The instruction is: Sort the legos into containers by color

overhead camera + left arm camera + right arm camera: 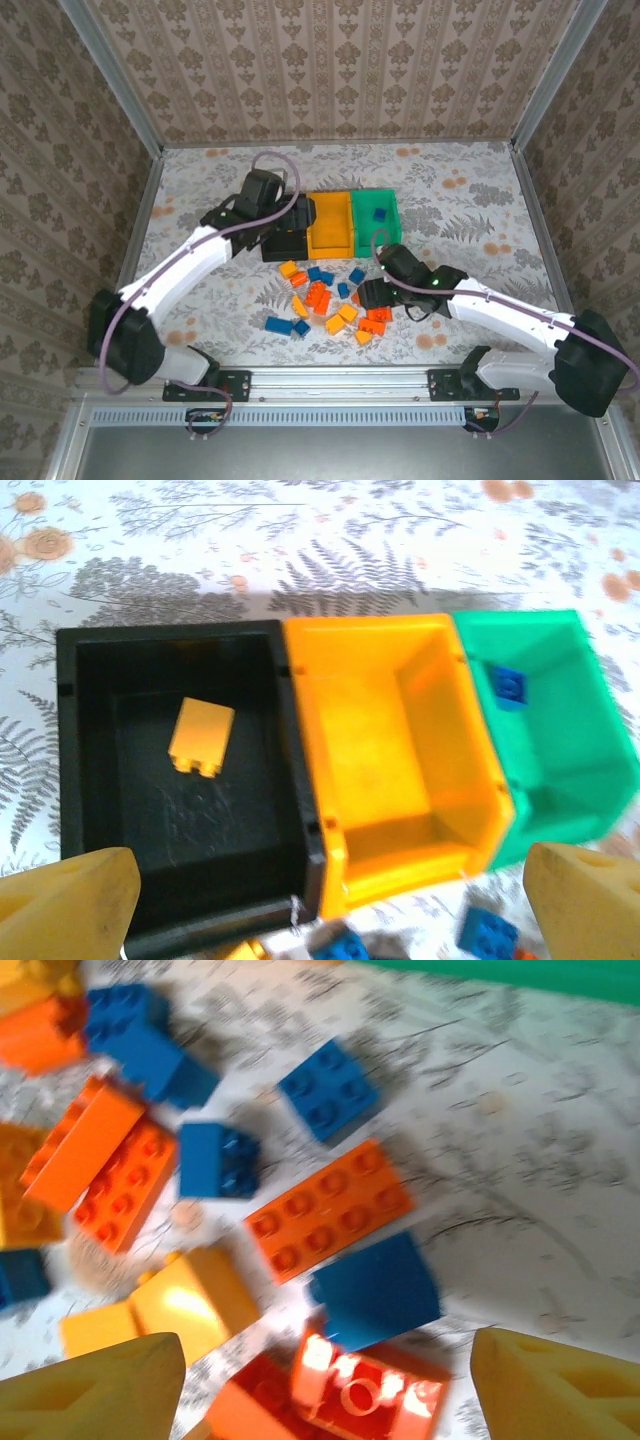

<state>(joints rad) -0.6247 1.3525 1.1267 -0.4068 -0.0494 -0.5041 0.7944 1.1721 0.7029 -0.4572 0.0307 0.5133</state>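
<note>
The legos are glossy plastic, the containers smooth plastic, the tabletop matt.

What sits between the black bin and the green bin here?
The orange-yellow bin, touching the black bin and the green bin; the left wrist view shows it bare inside.

No legible text, labels, numbers or signs on anything.

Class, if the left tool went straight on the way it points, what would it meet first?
Probably the wall where the black bin and orange-yellow bin join, midway between the fingers of the open left tool; depth is unclear.
</note>
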